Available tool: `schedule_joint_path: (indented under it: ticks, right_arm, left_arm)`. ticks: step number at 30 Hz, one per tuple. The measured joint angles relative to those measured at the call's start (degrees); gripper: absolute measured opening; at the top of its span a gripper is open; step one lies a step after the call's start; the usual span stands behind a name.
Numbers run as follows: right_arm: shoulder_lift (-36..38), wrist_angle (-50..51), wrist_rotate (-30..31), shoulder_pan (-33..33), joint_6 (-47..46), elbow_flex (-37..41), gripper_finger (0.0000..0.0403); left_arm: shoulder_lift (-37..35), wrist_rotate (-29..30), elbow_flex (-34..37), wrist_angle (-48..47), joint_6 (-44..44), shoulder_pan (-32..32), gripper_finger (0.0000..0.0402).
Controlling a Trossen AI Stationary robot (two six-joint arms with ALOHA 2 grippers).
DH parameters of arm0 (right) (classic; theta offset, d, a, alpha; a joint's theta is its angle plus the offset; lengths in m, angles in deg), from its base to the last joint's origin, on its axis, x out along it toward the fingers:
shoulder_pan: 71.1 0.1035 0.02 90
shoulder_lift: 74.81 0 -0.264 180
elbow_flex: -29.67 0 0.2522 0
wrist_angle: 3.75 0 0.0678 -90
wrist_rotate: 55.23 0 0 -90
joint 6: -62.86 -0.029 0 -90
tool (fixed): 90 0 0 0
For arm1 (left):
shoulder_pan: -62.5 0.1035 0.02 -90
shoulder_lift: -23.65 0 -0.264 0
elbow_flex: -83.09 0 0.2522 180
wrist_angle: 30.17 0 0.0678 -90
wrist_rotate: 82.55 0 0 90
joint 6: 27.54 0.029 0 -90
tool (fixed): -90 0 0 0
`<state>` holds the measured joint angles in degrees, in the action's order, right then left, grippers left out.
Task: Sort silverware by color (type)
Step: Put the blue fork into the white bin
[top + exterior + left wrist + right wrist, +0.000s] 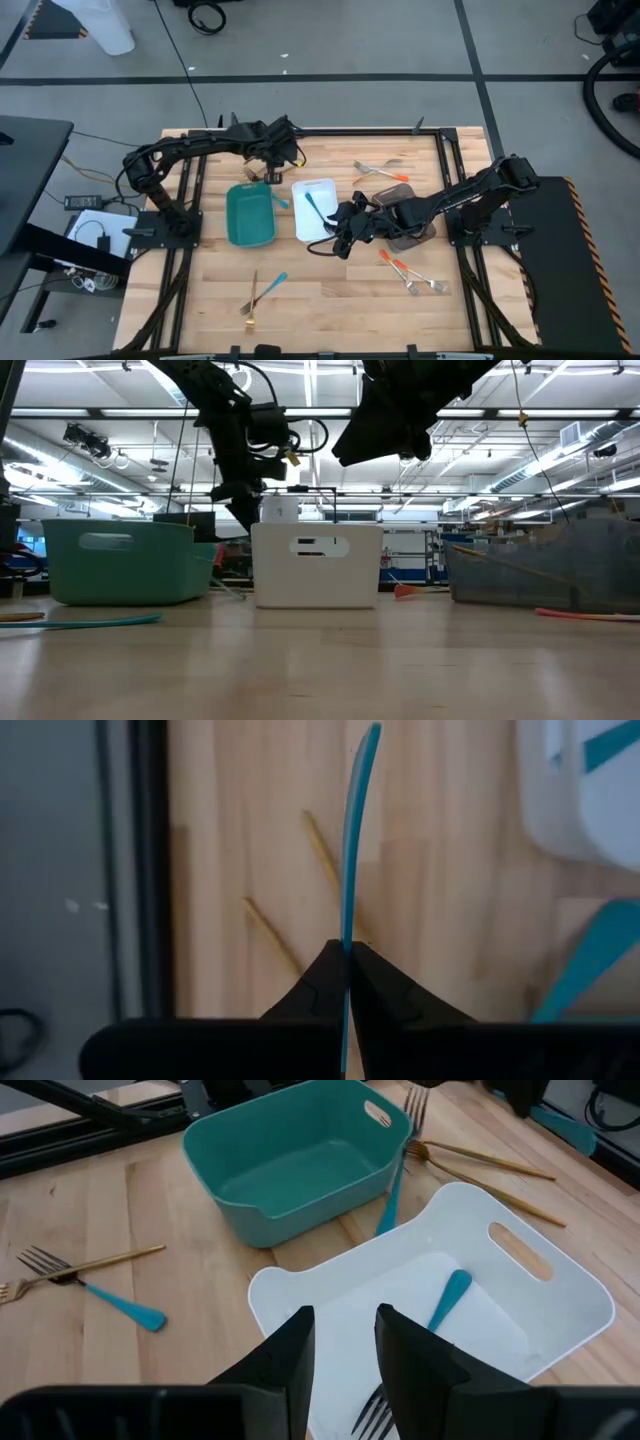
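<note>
Left tool (347, 982): pressed together, pinching a blue-handled utensil (355, 830) edge-on; it stands out straight ahead of the tips.
Held piece, long axis: in line with the tool, over two gold-handled utensils at the far edge, beside the teal tray (250, 215).
Target, as I judge: the white tray (318, 222) (a blue-handled fork (445, 1302) already lies inside), beside the teal tray.
Right tool (343, 1342): spread, holding nothing, hanging over the white tray.
Nearer arm: the left, already carrying the piece.
</note>
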<state>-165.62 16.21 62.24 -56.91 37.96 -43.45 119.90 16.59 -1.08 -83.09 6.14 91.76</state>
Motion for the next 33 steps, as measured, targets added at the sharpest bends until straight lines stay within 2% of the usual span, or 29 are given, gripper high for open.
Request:
schedule_joint_path:
  ticks: [5, 14, 22, 27, 33]
  right_arm:
    - [0.0, 0.04, -0.02, 0.0, 0.01, 0.0, 0.0114]
    - [0.0, 0.31, -0.06, 0.0, 0.6, 0.0, 0.0114]
    - [0.02, 2.33, -0.04, 0.0, 0.86, 0.0, 0.0114]
    - [2.52, 9.27, 0.57, 0.04, -0.99, 0.0, 0.0114]
    - [6.33, 17.57, 6.36, 1.97, -5.34, 0.0, 0.0114]
  left_arm:
    - [0.0, 0.61, 0.0, 2.49, 3.4, -1.3, 0.0015]
    - [-0.99, -0.21, 0.01, 5.47, 3.65, -3.33, 0.0015]
    - [-3.94, -0.29, -0.07, 7.83, 6.95, -8.11, 0.0015]
    - [-4.11, -0.34, -0.07, 8.69, 10.62, -13.04, 0.0016]
    - [-4.11, 3.38, -0.04, 9.79, 15.3, -18.7, 0.0016]
